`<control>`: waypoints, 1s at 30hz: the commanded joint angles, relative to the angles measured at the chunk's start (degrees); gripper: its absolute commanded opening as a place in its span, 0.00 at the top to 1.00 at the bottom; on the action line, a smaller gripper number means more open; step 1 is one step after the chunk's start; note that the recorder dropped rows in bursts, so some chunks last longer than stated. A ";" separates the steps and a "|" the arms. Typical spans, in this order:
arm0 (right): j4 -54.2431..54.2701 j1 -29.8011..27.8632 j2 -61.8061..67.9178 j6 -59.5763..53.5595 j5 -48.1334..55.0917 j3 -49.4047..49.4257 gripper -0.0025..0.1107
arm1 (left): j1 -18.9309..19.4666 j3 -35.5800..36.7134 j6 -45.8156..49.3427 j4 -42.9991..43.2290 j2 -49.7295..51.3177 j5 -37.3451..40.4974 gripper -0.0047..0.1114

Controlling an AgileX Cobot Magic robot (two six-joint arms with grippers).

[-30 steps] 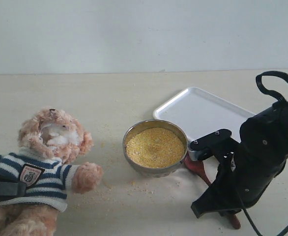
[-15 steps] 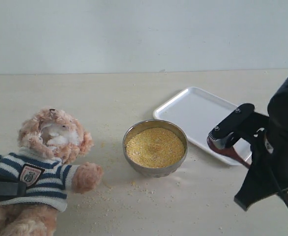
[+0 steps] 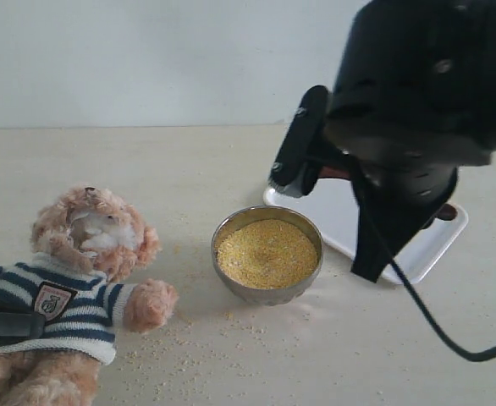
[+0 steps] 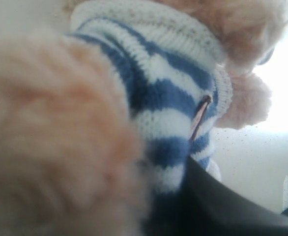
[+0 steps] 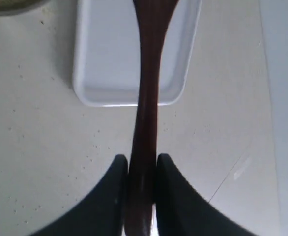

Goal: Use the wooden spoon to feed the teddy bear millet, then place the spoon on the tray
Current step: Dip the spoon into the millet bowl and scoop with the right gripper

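Observation:
The teddy bear (image 3: pixel 96 233) lies at the left in its striped shirt (image 4: pixel 158 93), face up. My left gripper (image 3: pixel 7 326) is pressed into its body; only one black finger (image 4: pixel 222 206) shows against the shirt, the other is hidden by fur. The millet (image 3: pixel 267 252) fills the steel bowl (image 3: pixel 267 294) in the middle. My right gripper (image 3: pixel 292 173) hangs high above the tray (image 3: pixel 430 245), shut on the wooden spoon (image 3: pixel 334 172). In the right wrist view the right gripper (image 5: pixel 142 160) clamps the wooden spoon's handle (image 5: pixel 146 88), which reaches out over the tray (image 5: pixel 104 64).
Loose millet grains (image 3: pixel 206 338) lie scattered on the pale tabletop in front of the bowl and near the bear's paw. The right arm's black body (image 3: pixel 417 110) hides most of the tray. A pale wall stands behind the table.
My right gripper lifted the spoon off the table at the front right, up and back to above the tray. The bear, the bowl and the left gripper have not moved.

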 commanded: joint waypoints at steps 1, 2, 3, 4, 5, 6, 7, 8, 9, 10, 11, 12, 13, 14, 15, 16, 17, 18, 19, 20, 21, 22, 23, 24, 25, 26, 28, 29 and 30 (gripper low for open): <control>-2.03 3.31 5.43 -1.00 0.37 -3.34 0.98 | 0.11 0.21 -0.14 -0.81 -0.50 0.43 0.92; -2.83 3.75 6.97 -1.10 0.37 -3.51 0.98 | 0.11 0.21 -0.14 -0.81 -0.50 0.43 0.92; -3.33 3.75 7.91 -1.10 0.37 -3.65 0.98 | 0.11 0.21 -0.14 -0.81 -0.50 0.43 0.92; -3.88 3.75 8.93 -1.10 0.37 -3.65 0.98 | 0.11 0.21 -0.14 -0.81 -0.50 0.43 0.92; -4.48 3.75 9.79 -1.10 0.37 -3.65 0.98 | 0.11 0.21 -0.14 -0.81 -0.50 0.43 0.92; -4.67 3.75 10.50 -1.10 0.37 -3.65 0.98 | 0.11 0.21 -0.14 -0.81 -0.50 0.43 0.92; -4.91 3.75 10.91 -1.21 0.37 -3.65 0.98 | 0.11 0.21 -0.14 -0.81 -0.50 0.43 0.92; -4.91 3.75 11.60 -1.80 0.37 -3.65 0.98 | 0.11 0.21 -0.14 -0.81 -0.50 0.43 0.92; -5.03 3.75 11.96 -1.97 0.37 -3.65 0.98 | 0.11 0.21 -0.14 -0.81 -0.50 0.43 0.92; -5.03 3.75 12.22 -2.10 0.37 -3.65 0.98 | 0.11 0.21 -0.14 -0.81 -0.50 0.43 0.92; -5.14 3.75 12.62 -2.22 0.37 -3.65 0.98 | 0.11 0.21 -0.14 -0.81 -0.50 0.43 0.92; -5.14 3.75 12.77 -2.43 0.37 -3.65 0.98 | 0.11 0.21 -0.14 -0.81 -0.50 0.43 0.92; -5.47 3.86 13.07 -2.88 0.37 -3.65 0.98 | 0.11 0.21 -0.14 -0.81 -0.50 0.43 0.92; -5.91 4.01 13.37 -3.48 0.37 -3.65 0.98 | 0.11 0.21 -0.14 -0.81 -0.50 0.43 0.92; -6.47 4.16 13.51 -3.99 0.37 -3.65 0.98 | 0.11 0.21 -0.14 -0.81 -0.50 0.43 0.92; -7.27 4.39 13.69 -4.44 0.37 -3.65 0.98 | 0.11 0.21 -0.14 -0.81 -0.50 0.43 0.92; -8.22 4.71 14.16 -4.73 0.37 -3.65 0.98 | 0.11 0.21 -0.14 -0.81 -0.50 0.43 0.92; -9.02 4.82 14.45 -4.98 0.37 -3.65 0.98 | 0.11 0.21 -0.14 -0.81 -0.50 0.43 0.92; -9.56 5.02 14.72 -5.36 0.37 -3.65 0.98 | 0.11 0.21 -0.14 -0.81 -0.50 0.43 0.92; -9.54 4.98 15.18 -6.18 0.37 -3.65 0.98 | 0.11 0.21 -0.14 -0.81 -0.50 0.43 0.92; -9.68 5.09 15.51 -6.33 0.37 -3.65 0.98 | 0.11 0.21 -0.14 -0.81 -0.50 0.43 0.92; -9.82 5.05 16.03 -6.45 0.37 -3.65 0.98 | 0.11 0.21 -0.14 -0.81 -0.50 0.43 0.92; -10.08 5.13 16.48 -6.45 0.37 -3.65 0.98 | 0.11 0.21 -0.14 -0.81 -0.50 0.43 0.92; -10.30 5.13 16.76 -6.45 0.37 -3.65 0.98 | 0.11 0.21 -0.14 -0.81 -0.50 0.43 0.92; -10.59 5.13 17.31 -6.45 0.37 -3.65 0.98 | 0.11 0.21 -0.14 -0.81 -0.50 0.43 0.92; -10.87 5.19 17.72 -6.45 0.37 -3.65 0.98 | 0.11 0.21 -0.14 -0.81 -0.50 0.43 0.92; -11.03 5.27 18.56 -6.57 0.37 -3.65 0.98 | 0.11 0.21 -0.14 -0.81 -0.50 0.43 0.92; -11.14 5.27 18.81 -6.68 0.37 -3.65 0.98 | 0.11 0.21 -0.14 -0.81 -0.50 0.43 0.92; -11.28 5.27 19.25 -6.68 0.37 -3.65 0.98 | 0.11 0.21 -0.14 -0.81 -0.50 0.43 0.92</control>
